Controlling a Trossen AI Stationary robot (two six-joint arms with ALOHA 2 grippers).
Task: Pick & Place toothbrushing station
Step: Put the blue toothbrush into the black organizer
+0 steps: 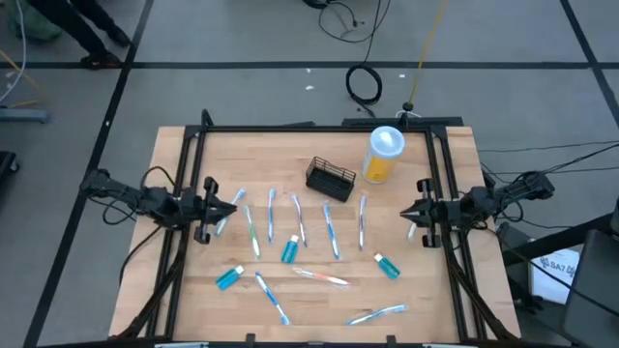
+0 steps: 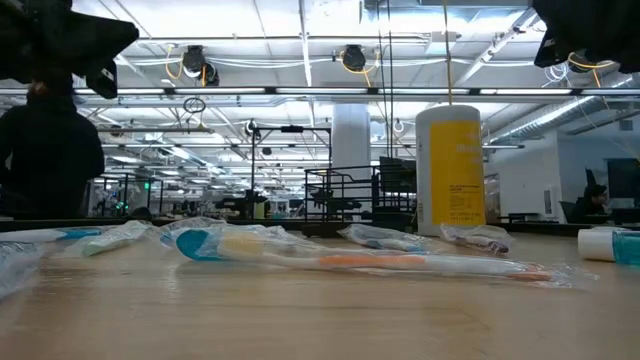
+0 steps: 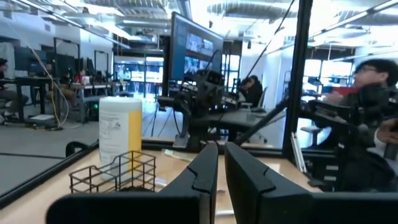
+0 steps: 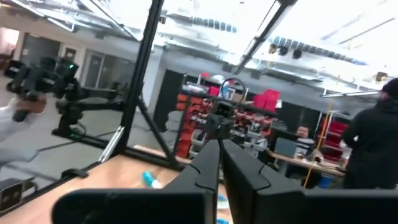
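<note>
The toothbrushing station, a small black wire-mesh basket (image 1: 330, 179) (image 3: 115, 174) (image 2: 340, 200), stands on its bottom on the wooden table, at the middle of the far half. No gripper touches it. My left gripper (image 1: 235, 199) (image 3: 221, 152) hovers at the table's left side, pointing toward the middle. Its fingers are shut with nothing between them. At the right side, level with the left one, my right gripper (image 1: 404, 211) (image 4: 221, 149) is also shut and empty. Both are well clear of the basket.
A yellow cup with a white lid (image 1: 383, 155) (image 2: 449, 170) stands upright just right of the basket. Several wrapped toothbrushes (image 1: 332, 230) and teal tubes (image 1: 289, 251) lie scattered over the middle and near part. A black frame (image 1: 319, 127) rings the table. People stand beyond it.
</note>
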